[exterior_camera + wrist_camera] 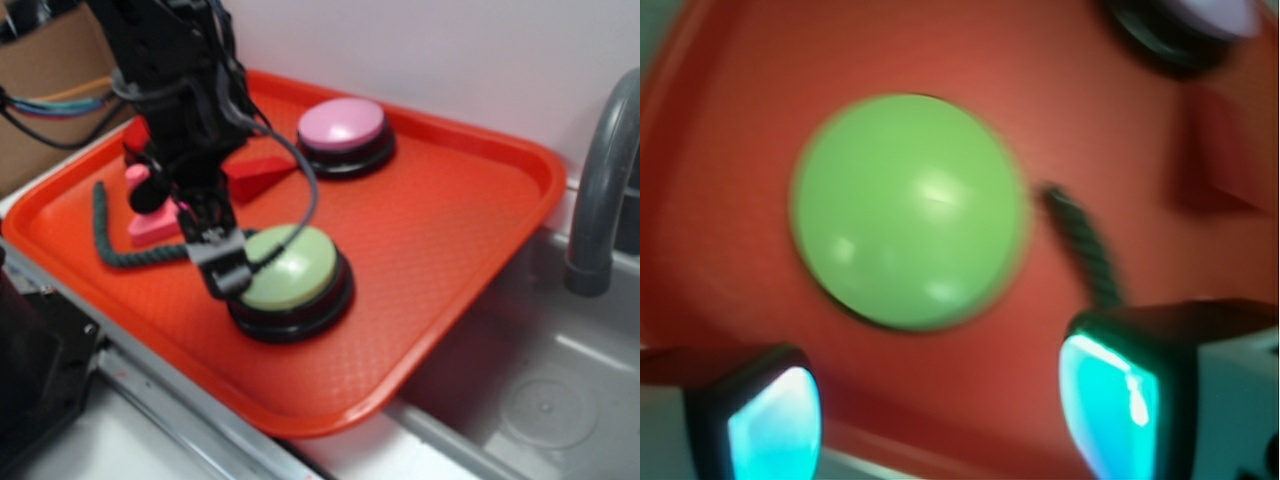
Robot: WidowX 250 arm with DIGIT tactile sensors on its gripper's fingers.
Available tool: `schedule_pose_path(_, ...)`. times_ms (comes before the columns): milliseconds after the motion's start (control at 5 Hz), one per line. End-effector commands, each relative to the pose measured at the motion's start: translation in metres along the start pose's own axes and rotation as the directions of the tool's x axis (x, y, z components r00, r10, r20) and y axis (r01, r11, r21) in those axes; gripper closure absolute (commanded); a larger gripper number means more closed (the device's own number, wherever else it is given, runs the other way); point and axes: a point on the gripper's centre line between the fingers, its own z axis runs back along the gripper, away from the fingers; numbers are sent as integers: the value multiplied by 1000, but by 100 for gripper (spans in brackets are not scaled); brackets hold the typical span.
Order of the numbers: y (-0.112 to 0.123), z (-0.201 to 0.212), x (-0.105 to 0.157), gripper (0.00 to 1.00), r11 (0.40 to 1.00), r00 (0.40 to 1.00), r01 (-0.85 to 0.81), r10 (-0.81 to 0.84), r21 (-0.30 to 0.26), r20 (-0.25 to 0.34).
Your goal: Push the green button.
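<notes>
One gripper [935, 410], jaws apart and empty, poised just above green button [908, 210].

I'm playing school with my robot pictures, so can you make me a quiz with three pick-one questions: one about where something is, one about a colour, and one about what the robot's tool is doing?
1. Where is the green button?
A. On the orange tray
B. In the sink
C. In the cardboard box

2. What colour is the top of the button at the back of the tray?
A. Blue
B. Pink
C. Yellow

3. How is the tool set?
A. Shut on the dark rope
B. Holding the pink button
C. Open, holding nothing

Answers:
1. A: the exterior view shows it sitting on the tray, near the front edge.
2. B: the back button has a pink dome.
3. C: the wrist view shows both fingertips spread wide apart with only tray between them, and the green button lies ahead of them.
</notes>
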Motion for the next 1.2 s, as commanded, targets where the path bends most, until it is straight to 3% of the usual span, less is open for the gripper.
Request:
schedule_pose_path(0,-9,-8,41,0,1000,998,-9,7,-23,-63)
schedule_pose_path(200,-6,-17,29,0,999,994,-27,24,-26,-103)
schedule_pose_path(600,-13,26,13,0,997,999,-15,17,70,-30)
schedule_pose_path(1000,-8,44,13,0,999,995,-46,46,1,-87)
